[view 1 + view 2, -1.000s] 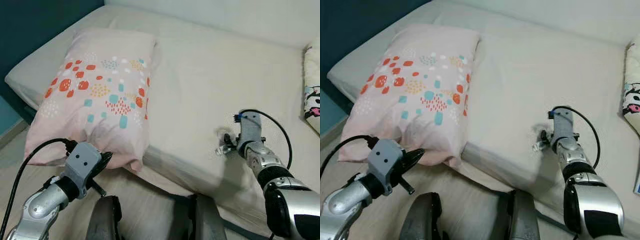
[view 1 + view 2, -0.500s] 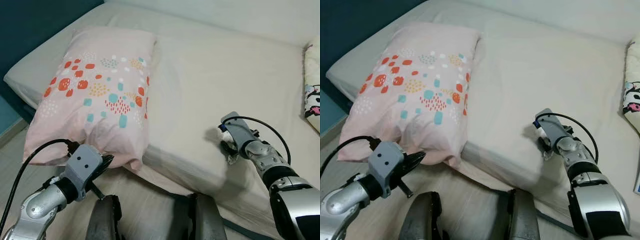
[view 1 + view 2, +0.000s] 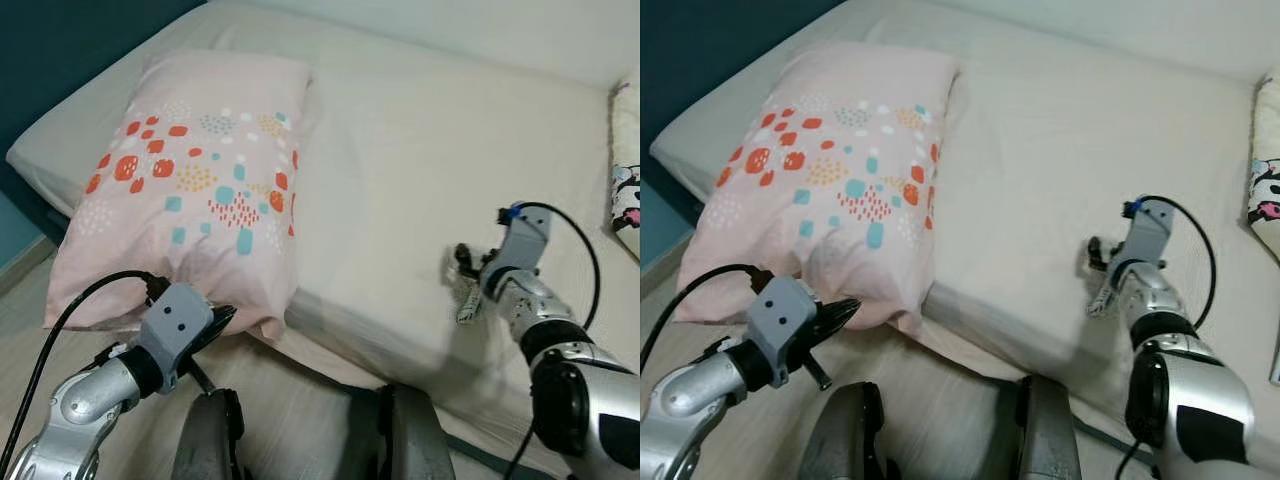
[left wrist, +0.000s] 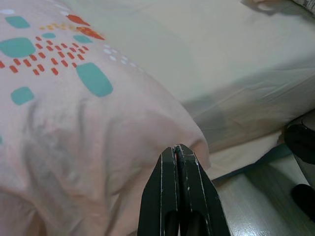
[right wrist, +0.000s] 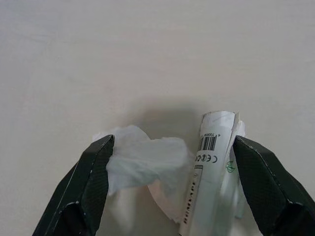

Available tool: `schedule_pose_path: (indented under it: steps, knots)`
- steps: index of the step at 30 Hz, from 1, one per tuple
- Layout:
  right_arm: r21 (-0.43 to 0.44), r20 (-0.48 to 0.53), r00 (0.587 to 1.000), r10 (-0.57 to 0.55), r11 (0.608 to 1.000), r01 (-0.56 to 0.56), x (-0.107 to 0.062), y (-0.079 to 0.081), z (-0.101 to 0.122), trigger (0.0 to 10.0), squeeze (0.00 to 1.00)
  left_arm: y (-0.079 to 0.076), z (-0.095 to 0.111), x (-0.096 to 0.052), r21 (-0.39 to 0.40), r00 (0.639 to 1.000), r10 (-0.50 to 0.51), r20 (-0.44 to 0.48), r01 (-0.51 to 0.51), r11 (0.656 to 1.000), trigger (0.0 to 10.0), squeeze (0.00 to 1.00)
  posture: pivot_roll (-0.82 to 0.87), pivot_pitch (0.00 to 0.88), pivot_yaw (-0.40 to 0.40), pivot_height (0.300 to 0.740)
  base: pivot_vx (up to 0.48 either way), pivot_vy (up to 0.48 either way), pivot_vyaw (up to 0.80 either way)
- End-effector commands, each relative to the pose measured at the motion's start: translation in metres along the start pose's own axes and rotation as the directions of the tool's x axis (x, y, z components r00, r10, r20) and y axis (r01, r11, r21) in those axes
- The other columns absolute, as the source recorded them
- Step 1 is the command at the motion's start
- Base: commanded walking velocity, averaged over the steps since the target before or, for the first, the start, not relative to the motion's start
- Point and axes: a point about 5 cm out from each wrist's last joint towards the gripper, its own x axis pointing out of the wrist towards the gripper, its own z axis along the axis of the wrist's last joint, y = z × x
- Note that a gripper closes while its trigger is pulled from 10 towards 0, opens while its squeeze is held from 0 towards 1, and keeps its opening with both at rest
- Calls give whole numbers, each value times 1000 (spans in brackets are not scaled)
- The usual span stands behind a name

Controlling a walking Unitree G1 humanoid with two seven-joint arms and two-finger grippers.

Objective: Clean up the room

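A: What is seen nearest, measured from the bed (image 3: 420, 150)?

B: Pale wooden flooring (image 3: 290, 420) is seen in front of the bed's near edge. The left end effector (image 3: 215, 322) is held just before that edge, its fingers pressed together on nothing, their tips at the near corner of the pink patterned pillow (image 3: 195, 190).

A: And on the bed itself?

B: The mattress is covered by a cream sheet. The pillow is laid on its left part, overhanging the near edge. Near the front edge, towards the right, a crumpled white wrapper (image 5: 147, 164) with a rolled, barcoded label (image 5: 209, 167) is found on the sheet. The right end effector (image 5: 172, 191) is lowered over it, fingers (image 5: 88, 191) spread apart on either side; contact cannot be judged.

A: Farther back?

B: A second printed pillow (image 3: 625, 180) is seen at the bed's right edge. A dark teal wall (image 3: 70, 45) is seen beyond the left side.
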Motion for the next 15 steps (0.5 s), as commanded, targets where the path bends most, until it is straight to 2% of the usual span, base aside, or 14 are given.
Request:
schedule_pose_path:
  steps: [1, 3, 7, 8, 9, 10, 12, 13, 14, 15]
  knots:
    - [31, -35, 999, 1, 1000, 0, 0, 1, -7, 10000, 1000, -2, -7, -3, 17, 999, -32, -42, 33, 999, 10000, 0, 194, 282, -6, 555, 0, 0, 0]
    - [47, -89, 996, 1, 999, 3, 0, 9, -14, 10000, 1000, 1, -9, -4, 32, 998, -42, -52, 44, 999, 10000, 0, 192, 280, -5, 555, 0, 0, 0]
    - [32, -117, 993, -15, 999, 19, 0, 9, -19, 10000, 1000, 3, -10, -4, 35, 998, -46, -53, 48, 998, 10000, 0, 193, 279, -5, 555, 0, 0, 0]
    - [35, -132, 991, -30, 999, 35, 0, 9, -22, 10000, 796, 3, -9, -4, 35, 997, -50, -50, 52, 998, 10000, 0, 195, 278, -4, 555, 0, 0, 0]
    - [39, -141, 989, -39, 998, 45, 0, 9, -24, 10000, 796, 2, -9, -3, 35, 997, -53, -48, 55, 998, 10000, 0, 195, 278, -4, 555, 0, 0, 0]
    - [63, -160, 985, -67, 995, 78, -1, 6, -28, 10000, 498, 1, -9, -2, 34, 997, -65, -44, 67, 997, 10000, 0, 197, 277, -4, 555, 0, 0, 0]
    - [63, -160, 985, -67, 995, 78, -1, 6, -28, 10000, 498, 1, -9, -2, 34, 997, -65, -44, 67, 997, 10000, 0, 197, 277, -4, 555, 0, 0, 0]
    - [61, -163, 984, -77, 994, 88, -1, 5, -29, 10000, 369, 1, -8, -2, 33, 997, -70, -43, 71, 997, 10000, 0, 199, 276, -3, 555, 0, 0, 0]
    - [61, -163, 984, -77, 994, 88, -1, 5, -29, 10000, 369, 1, -8, -2, 33, 997, -70, -43, 71, 997, 10000, 0, 199, 276, -3, 555, 0, 0, 0]
    - [52, -169, 982, -82, 994, 92, -1, 4, -31, 10000, 59, 1, -8, -2, 26, 996, -75, -41, 76, 997, 10000, 0, 198, 274, -1, 555, 0, 0, 0]
